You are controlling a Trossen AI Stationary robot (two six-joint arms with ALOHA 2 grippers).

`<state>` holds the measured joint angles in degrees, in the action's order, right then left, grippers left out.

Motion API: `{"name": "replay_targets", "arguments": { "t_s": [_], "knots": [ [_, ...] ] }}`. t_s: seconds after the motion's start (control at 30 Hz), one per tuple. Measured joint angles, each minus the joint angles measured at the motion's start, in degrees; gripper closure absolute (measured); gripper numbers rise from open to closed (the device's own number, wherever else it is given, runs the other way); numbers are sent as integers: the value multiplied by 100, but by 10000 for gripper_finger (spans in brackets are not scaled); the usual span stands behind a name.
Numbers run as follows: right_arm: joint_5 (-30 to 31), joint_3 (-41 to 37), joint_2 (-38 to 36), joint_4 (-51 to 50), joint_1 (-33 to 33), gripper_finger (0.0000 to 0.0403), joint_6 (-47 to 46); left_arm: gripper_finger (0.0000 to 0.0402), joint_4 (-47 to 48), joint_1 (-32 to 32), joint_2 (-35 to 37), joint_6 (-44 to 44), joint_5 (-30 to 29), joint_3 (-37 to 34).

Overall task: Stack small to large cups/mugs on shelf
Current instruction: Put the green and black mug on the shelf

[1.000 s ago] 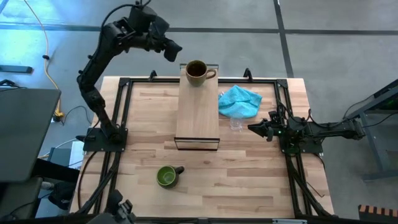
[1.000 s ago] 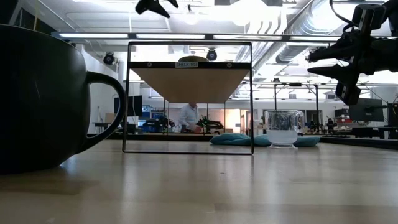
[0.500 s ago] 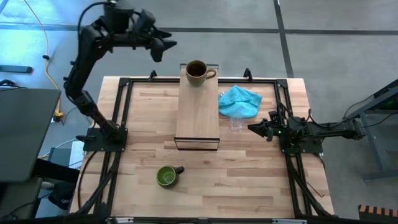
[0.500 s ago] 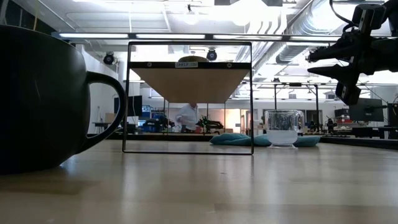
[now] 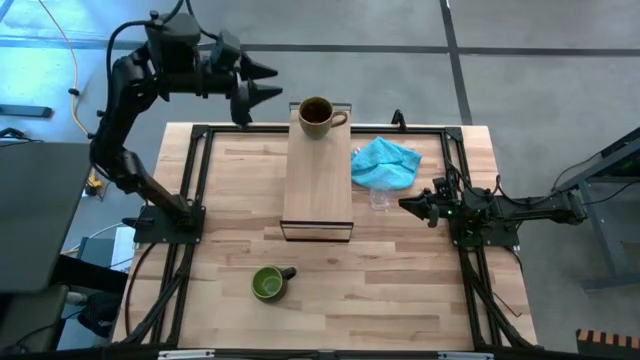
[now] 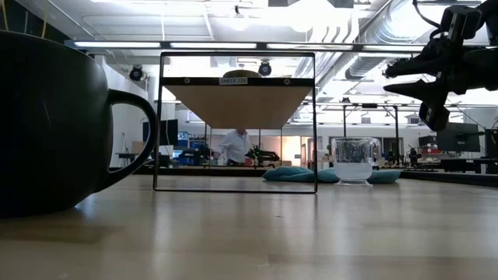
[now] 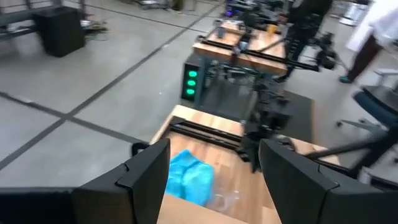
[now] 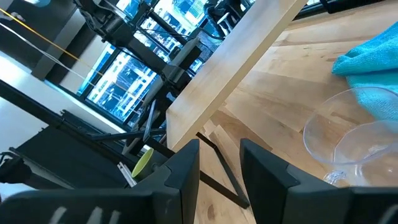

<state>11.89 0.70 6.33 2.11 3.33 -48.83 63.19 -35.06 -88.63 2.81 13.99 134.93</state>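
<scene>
Two matte black jointed arms (image 5: 125, 130) stood on black frame rails edging the wooden table (image 5: 330, 300); each ended in two broad, wedge-shaped black fingers (image 7: 146, 180).

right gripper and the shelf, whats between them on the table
In the high view, the clear glass cup stands between the open right gripper and the shelf, with the turquoise cloth just behind it. Otherwise bare tabletop.

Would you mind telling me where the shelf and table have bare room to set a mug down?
The shelf is bare below the brown mug. Table is bare left of it, and right of the green mug. Crowded: cloth, glass cup, right gripper.
</scene>
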Motion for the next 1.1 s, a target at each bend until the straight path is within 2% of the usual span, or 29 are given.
{"name": "replay_targets", "arguments": {
  "t_s": [0.33, 0.83, 0.97, 1.1],
  "knots": [
    [3, 0, 0, 21, -2, 297, 131, 167, 46, 1101, 19, 18, -492, 0],
    [1, -1, 0, 66, -1, 297, 372, 167, 242, 3244, 16, 92, -2548, 0],
    [1, -1, 0, 135, -2, 297, 435, 167, 235, 3704, 14, 207, -2919, -14],
    [-3, -1, 0, 308, 0, 297, 679, 167, 44, 4155, 19, 243, -3244, -385]
  ]
}}
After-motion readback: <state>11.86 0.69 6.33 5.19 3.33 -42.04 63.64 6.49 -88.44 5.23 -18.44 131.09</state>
